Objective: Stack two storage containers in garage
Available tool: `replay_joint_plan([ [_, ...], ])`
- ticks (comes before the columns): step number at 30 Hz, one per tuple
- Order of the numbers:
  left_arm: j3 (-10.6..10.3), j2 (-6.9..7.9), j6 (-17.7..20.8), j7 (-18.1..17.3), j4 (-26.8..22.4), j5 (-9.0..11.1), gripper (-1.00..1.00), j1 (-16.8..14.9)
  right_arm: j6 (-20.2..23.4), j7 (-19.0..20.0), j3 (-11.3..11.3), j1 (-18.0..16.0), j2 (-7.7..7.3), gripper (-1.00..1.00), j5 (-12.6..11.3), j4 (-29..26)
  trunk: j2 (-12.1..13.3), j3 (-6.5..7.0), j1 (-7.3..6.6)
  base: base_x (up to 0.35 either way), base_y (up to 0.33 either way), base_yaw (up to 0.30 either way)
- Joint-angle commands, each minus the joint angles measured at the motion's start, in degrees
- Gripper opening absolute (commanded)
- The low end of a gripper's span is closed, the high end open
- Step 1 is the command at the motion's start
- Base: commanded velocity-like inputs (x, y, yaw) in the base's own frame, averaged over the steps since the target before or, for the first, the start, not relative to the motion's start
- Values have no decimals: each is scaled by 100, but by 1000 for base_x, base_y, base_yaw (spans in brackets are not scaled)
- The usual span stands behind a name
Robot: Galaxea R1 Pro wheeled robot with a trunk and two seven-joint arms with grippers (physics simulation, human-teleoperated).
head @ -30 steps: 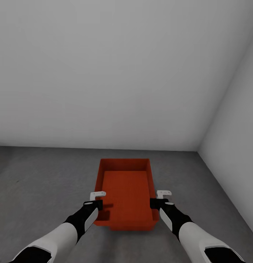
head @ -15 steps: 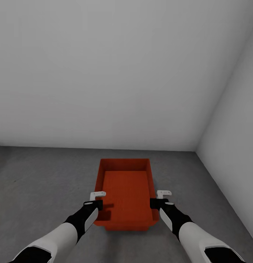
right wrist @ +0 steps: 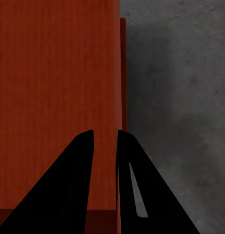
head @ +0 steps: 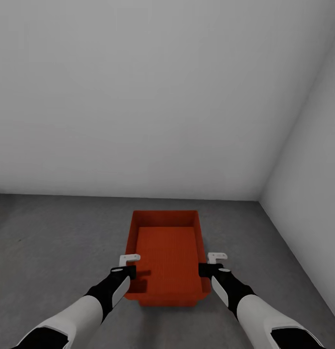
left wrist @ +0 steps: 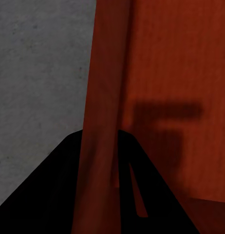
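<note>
Here, one red-orange container [head: 167, 257] sits low over the grey concrete floor [head: 51, 242], near the wall corner. Left pincer [left wrist: 100, 161] is clamped on its left wall; right pincer [right wrist: 105, 161] is clamped on its right wall, fingers narrowly apart astride each rim.

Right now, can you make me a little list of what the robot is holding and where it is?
Place: corner of a bare room, white-grey walls, dark grey concrete floor
Thing held: one red-orange storage container, open top, nothing inside
Second container: a lower rim peeks out beside the held bin in the right wrist view, probably the other one beneath it
Left gripper: clamped on the container's left wall
Right gripper: clamped on the container's right wall
Container's position: low, near the floor, straight ahead between both arms
</note>
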Motion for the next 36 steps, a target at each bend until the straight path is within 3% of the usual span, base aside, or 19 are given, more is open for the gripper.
replay_joint_plan([
  [1, 346, 245, -90, 48, -26, -84, -100, -5, 32, 3, -124, 1, -20, -100, -29, -1, -3, -5, 0, 0, 0, 0],
  [13, 349, 243, -90, 57, 35, -92, -100, -5, 32, 3, -124, 1, -21, -100, -29, 0, -444, -202, 241, 0, 0, 0],
  [36, 353, 254, -92, 48, 26, -94, -100, -5, 23, 2, -124, 1, -13, -100, -29, 1, -444, -202, 241, 35, 0, 0],
])
